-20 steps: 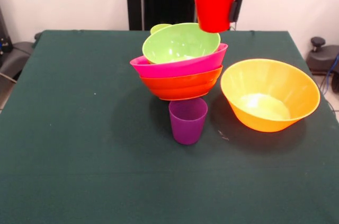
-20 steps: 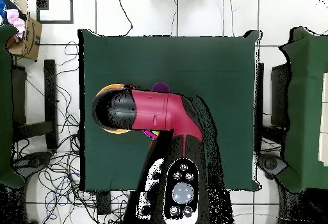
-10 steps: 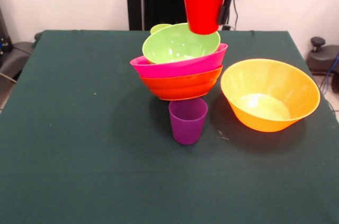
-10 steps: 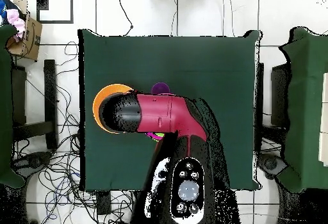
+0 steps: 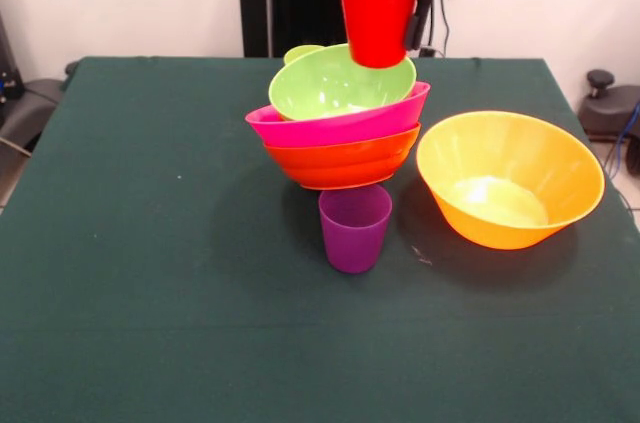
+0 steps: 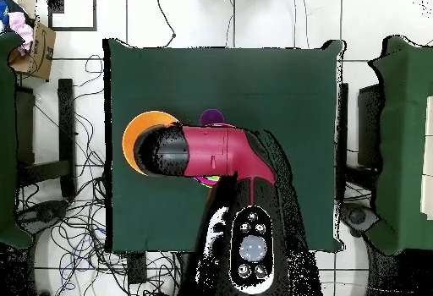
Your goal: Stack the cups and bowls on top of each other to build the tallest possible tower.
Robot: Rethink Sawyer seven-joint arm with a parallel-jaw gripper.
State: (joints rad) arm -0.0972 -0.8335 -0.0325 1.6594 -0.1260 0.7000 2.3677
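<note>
The pincer (image 5: 400, 5) is clamped on the rim of the red cup (image 5: 376, 15), which hangs upright, mouth up, its axis vertical. The tower (image 5: 340, 128) stands directly beneath, slightly toward the onlooker's left: a lime green bowl (image 5: 335, 83) nested in pink, then red-orange, tilted, mid-worktop. The cup's base overlaps the green rim; contact cannot be judged.
</note>
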